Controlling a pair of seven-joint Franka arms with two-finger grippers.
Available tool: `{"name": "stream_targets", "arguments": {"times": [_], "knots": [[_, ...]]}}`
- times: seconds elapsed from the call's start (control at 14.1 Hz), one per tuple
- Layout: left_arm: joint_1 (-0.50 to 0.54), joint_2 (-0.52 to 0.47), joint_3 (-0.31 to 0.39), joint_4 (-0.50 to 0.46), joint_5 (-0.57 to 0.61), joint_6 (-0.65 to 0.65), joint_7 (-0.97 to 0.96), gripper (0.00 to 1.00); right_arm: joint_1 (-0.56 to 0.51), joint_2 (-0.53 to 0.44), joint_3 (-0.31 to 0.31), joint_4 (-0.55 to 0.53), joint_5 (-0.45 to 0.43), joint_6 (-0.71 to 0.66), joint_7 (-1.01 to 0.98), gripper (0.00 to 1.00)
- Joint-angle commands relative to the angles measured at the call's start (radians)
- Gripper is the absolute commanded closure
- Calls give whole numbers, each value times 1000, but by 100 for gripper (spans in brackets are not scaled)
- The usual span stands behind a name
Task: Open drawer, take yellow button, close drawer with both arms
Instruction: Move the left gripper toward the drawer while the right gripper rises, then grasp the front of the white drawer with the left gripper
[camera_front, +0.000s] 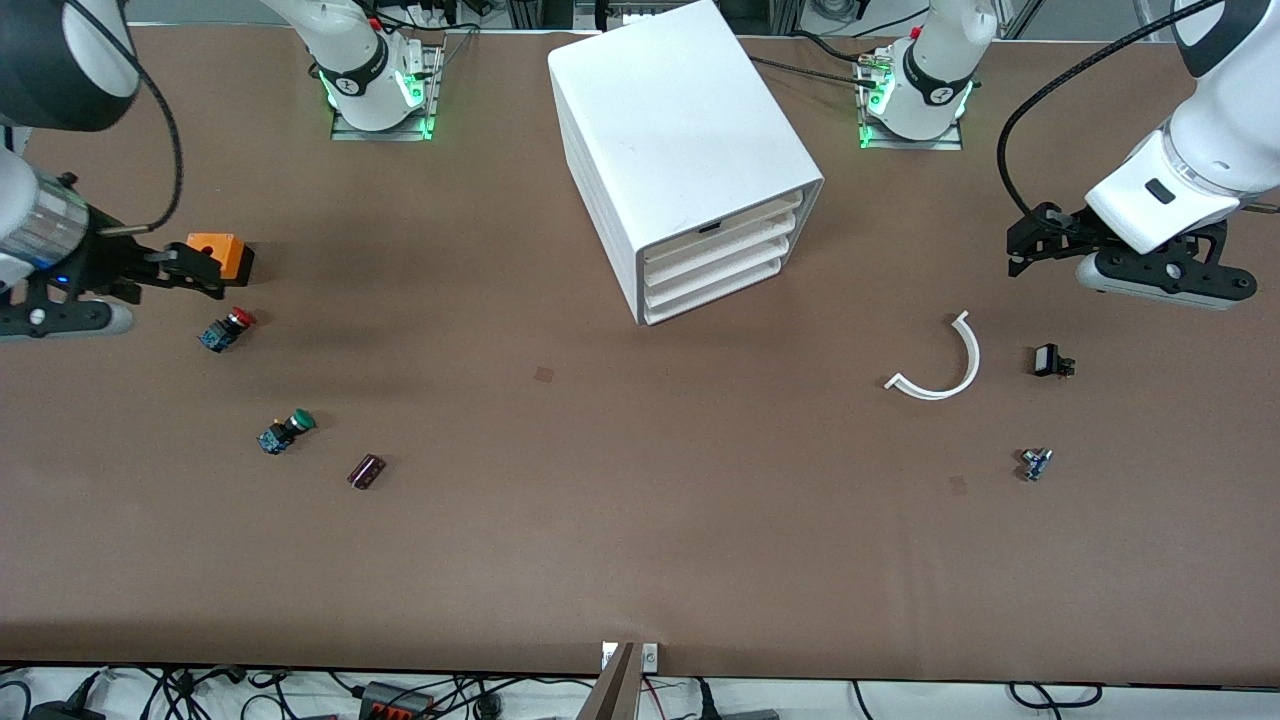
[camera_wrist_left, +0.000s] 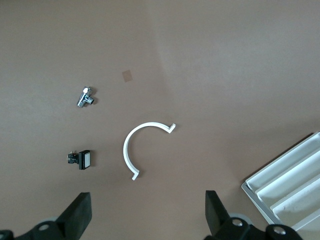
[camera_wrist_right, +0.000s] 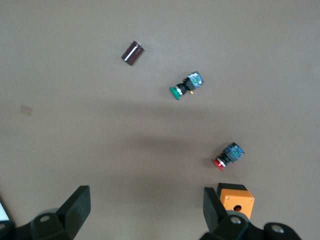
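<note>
The white cabinet (camera_front: 680, 140) stands mid-table near the robots' bases. Its topmost drawer (camera_front: 722, 226) is shut, like the three below it. Part of the cabinet's drawer front (camera_wrist_left: 287, 182) shows in the left wrist view. The orange-yellow button is in view by my right gripper. My left gripper (camera_front: 1027, 243) is open and empty over bare table at the left arm's end (camera_wrist_left: 147, 215). My right gripper (camera_front: 190, 268) is open and empty over the table at the right arm's end, beside the orange-yellow button (camera_front: 218, 252), which also shows by one finger in the right wrist view (camera_wrist_right: 236, 199).
A red-capped button (camera_front: 228, 329), a green-capped button (camera_front: 285, 431) and a dark cylinder (camera_front: 366, 471) lie toward the right arm's end. A white curved strip (camera_front: 940, 370), a small black part (camera_front: 1050, 361) and a small metal part (camera_front: 1036, 463) lie toward the left arm's end.
</note>
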Motion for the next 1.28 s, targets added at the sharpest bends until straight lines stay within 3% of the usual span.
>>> {"name": "stream_targets", "arguments": {"times": [0.0,0.14,0.43,0.78,1.0,1.21], "knots": [[1,18,-1,20,-21,-57,20,0,50,20,-2,-3,39,37,1,0],[-2,47,-23,20,-31,-134,22,0,69,41,-2,-3,91,46,1,0],[-13,137,-29,20,-203,-243,29,0,154,77,-2,26,96,77,1,0],[-46,255,-35,7,-485,-236,44,0,213,99,-2,26,99,152,3,0],[-40,326,-35,-16,-639,-200,199,0,262,104,-2,26,99,187,29,0],[-30,335,-35,-166,-818,-93,423,0,279,104,-2,32,99,187,30,0]]}}
